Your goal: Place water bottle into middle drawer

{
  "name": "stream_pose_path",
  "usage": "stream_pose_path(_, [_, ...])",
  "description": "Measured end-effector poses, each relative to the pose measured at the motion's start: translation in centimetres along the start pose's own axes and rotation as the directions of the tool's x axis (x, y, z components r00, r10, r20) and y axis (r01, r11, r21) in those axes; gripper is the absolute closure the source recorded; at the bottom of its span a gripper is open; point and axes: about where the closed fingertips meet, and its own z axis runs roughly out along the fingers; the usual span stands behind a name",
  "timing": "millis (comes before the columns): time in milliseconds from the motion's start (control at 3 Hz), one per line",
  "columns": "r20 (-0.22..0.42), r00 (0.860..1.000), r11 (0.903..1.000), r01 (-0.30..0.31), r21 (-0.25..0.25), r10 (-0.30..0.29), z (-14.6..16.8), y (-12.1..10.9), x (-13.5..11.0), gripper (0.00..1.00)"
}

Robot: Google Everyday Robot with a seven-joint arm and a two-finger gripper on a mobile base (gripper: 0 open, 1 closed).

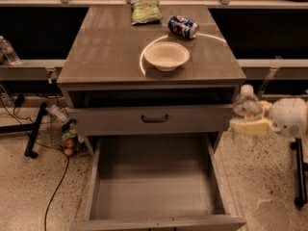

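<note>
The water bottle (247, 110), clear with a white cap, is held upright in my gripper (250, 126) at the right of the cabinet, beside the closed drawer front with the black handle (155, 119). The gripper's pale fingers are shut around the bottle's middle, and its white wrist (288, 117) reaches in from the right edge. The middle drawer (154, 196) is pulled wide open below, with a bare grey floor. The bottle hangs to the right of the drawer's right wall and above it.
On the cabinet top (106, 47) sit a white bowl (166, 56), a blue soda can (182, 26) on its side and a green chip bag (146, 10). A black stand (34, 134) and cables lie on the floor at left. Another black stand (299, 177) is at far right.
</note>
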Motion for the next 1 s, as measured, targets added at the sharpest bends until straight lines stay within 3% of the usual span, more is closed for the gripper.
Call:
stream_pose_path(333, [0.078, 0.997, 0.9985, 0.016, -0.052, -0.012, 3.0, 2.0, 5.0, 1.00])
stream_pose_path(667, [0.135, 0.991, 0.9942, 0.024, -0.105, -0.009, 5.5, 3.0, 8.5, 1.00])
stream_pose_path(1000, [0.137, 0.991, 0.9942, 0.022, -0.105, -0.008, 5.8, 3.0, 8.7, 1.00])
